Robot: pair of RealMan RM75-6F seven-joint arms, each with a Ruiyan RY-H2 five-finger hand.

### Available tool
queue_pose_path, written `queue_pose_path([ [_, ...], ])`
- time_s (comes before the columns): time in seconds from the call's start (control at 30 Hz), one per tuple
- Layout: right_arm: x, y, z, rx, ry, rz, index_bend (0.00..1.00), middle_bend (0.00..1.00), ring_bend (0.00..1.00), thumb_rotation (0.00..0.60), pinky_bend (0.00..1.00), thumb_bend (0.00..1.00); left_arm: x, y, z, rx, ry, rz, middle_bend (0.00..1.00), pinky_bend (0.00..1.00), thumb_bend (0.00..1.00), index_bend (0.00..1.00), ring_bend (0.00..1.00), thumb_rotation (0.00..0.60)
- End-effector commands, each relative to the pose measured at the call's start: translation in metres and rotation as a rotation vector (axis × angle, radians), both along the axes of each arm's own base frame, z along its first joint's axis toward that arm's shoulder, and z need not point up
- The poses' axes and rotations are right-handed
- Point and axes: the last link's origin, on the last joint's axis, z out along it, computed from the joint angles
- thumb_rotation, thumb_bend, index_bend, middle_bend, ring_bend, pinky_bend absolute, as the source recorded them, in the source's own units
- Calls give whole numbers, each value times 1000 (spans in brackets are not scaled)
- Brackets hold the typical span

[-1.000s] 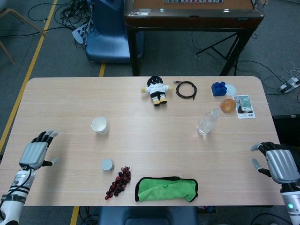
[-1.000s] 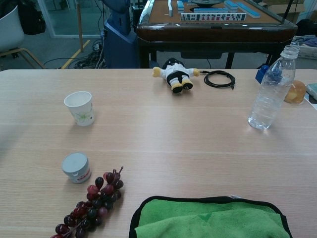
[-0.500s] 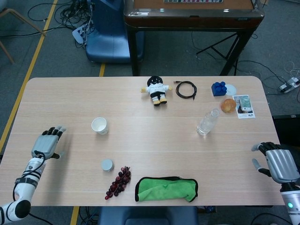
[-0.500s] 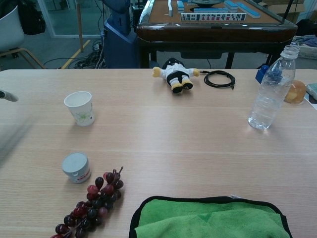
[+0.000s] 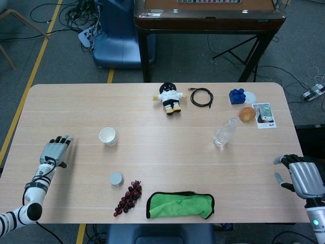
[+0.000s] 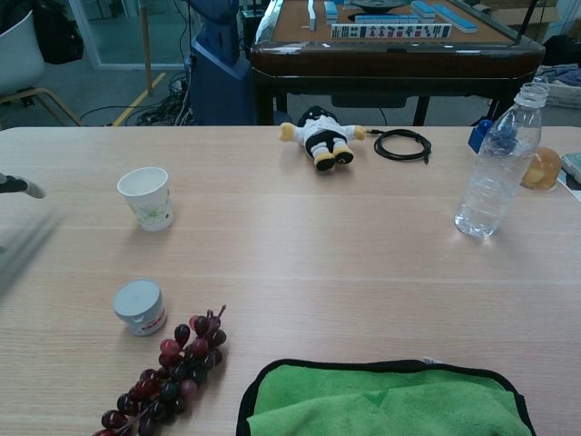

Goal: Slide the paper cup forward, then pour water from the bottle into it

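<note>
A white paper cup (image 5: 107,136) (image 6: 146,198) stands upright on the left half of the table. The clear water bottle (image 5: 224,132) (image 6: 499,163) stands upright and uncapped on the right half. My left hand (image 5: 55,150) hovers over the table's left edge, fingers extended and apart, holding nothing, well left of the cup; only a fingertip (image 6: 20,186) shows in the chest view. My right hand (image 5: 301,176) is at the table's right edge, fingers loosely spread, empty, far from the bottle.
A small grey cap (image 5: 116,179), a bunch of dark grapes (image 5: 129,197) and a green cloth (image 5: 180,204) lie near the front edge. A plush doll (image 5: 170,98), black cable (image 5: 201,97), blue block (image 5: 237,96), orange fruit (image 5: 247,114) and a card (image 5: 265,115) sit at the back.
My left hand has moved forward and inward over the table toward the cup. The right hand, cup and bottle have stayed put.
</note>
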Motion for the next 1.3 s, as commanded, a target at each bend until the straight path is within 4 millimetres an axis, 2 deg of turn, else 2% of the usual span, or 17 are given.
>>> queue_pose_path([
  [0.03,0,0,0,1,1,-2,451,427,344,600,443,346,3,4,-4,-6,0,-3,0,108,247,64,0,600],
  [0.67,1,2,3,-1,-10,5,451,427,344,600,443,345,49,29,-39,-56,-41,-51,0,107,248,64,0,600],
  [1.3,3,4,8,-9,-21,13,451,427,344,600,443,345,87,31,-62,-100,-37,-130,0,107,248,64,0,600],
])
